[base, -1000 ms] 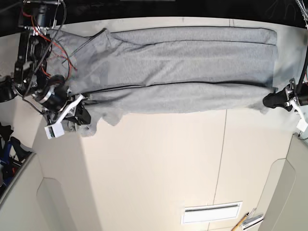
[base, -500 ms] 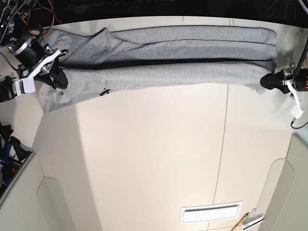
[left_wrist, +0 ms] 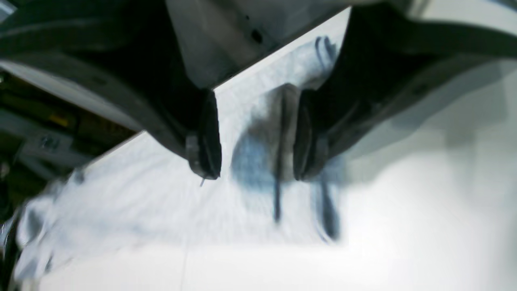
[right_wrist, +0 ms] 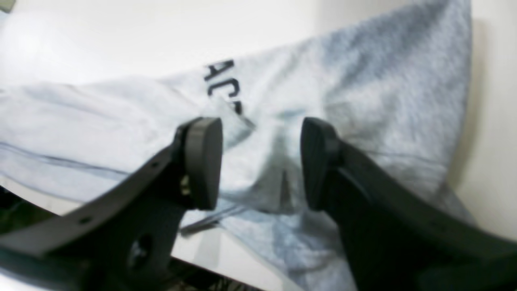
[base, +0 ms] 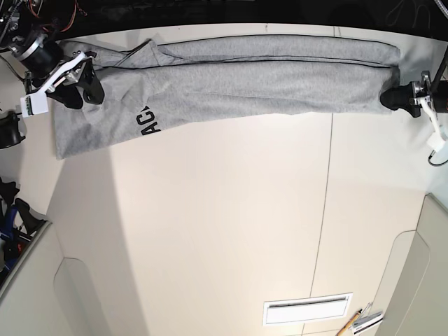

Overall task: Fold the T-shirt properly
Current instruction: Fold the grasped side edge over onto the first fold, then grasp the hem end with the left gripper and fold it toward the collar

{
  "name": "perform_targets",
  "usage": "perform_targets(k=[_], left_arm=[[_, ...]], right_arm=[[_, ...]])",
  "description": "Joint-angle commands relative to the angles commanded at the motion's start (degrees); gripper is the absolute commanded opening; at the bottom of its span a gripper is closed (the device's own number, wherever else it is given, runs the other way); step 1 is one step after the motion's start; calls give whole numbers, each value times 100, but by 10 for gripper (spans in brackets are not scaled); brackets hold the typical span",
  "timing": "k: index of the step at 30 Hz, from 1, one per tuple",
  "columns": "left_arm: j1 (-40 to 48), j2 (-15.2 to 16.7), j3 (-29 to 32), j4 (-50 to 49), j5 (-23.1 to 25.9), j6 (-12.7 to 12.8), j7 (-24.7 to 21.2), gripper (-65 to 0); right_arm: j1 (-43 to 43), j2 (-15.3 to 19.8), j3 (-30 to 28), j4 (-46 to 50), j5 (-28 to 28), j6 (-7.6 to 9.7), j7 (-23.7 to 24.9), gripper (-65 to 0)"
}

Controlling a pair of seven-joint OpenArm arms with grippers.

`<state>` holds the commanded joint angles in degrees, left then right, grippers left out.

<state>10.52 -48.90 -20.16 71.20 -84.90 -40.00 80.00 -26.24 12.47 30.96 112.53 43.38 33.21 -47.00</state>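
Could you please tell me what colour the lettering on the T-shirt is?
Black, on the grey T-shirt; the right wrist view shows it best.

the wide, flat-lying heather-grey cotton t-shirt is mottled pale and darker grey, with black block letters printed on it. the two-fingered right gripper and two-fingered left gripper have black fingers; the smooth tabletop is pale cream-pink.

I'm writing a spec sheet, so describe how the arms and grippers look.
The left gripper and right gripper each have two dark, tapering fingers with blunt, rounded tips. In the base view, both arms look black with white parts; red and black cables loop along the right one.
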Motion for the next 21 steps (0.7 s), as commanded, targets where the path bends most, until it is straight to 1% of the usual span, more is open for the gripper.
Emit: perform_targets(k=[2, 3, 4, 5, 6, 7, 8, 9, 11, 14, 21], left_arm=[[81, 2, -498, 0, -10, 0, 0, -326], [195, 2, -673, 0, -10, 0, 0, -306], [337, 2, -789, 0, -10, 0, 0, -270], [483, 2, -822, 0, -10, 0, 0, -227], [612, 15, -820, 0, -10, 0, 0, -195], [715, 50, -820, 0, 44, 0, -82, -185], [780, 127, -820, 0, 208, 0, -211, -185], [833, 212, -820, 0, 431, 0, -342, -185], [890, 372, -820, 0, 643, 0, -537, -185], [887, 540, -820, 0, 647, 0, -544, -185], [970, 876, -820, 0, 656, 0, -541, -185]], right_arm=[[22, 0, 0, 2, 83, 0, 2, -342], [22, -22, 0, 2, 79, 2, 4, -344], [20, -48, 0, 2, 76, 2, 2, -381], [22, -96, 0, 0, 59, 0, 2, -455], [35, -144, -2, -4, 57, 2, 7, -546], [70, -192, -7, -20, 35, 2, 4, -632], [103, -229, -7, -46, -17, 2, 7, -650], [129, -254, -7, -81, -98, 2, 26, -650], [136, -267, -7, -201, -184, 4, 85, -650], [216, -269, -11, -564, -247, 4, 98, -650], [584, -267, -11, -1884, -238, 15, 114, -650]])
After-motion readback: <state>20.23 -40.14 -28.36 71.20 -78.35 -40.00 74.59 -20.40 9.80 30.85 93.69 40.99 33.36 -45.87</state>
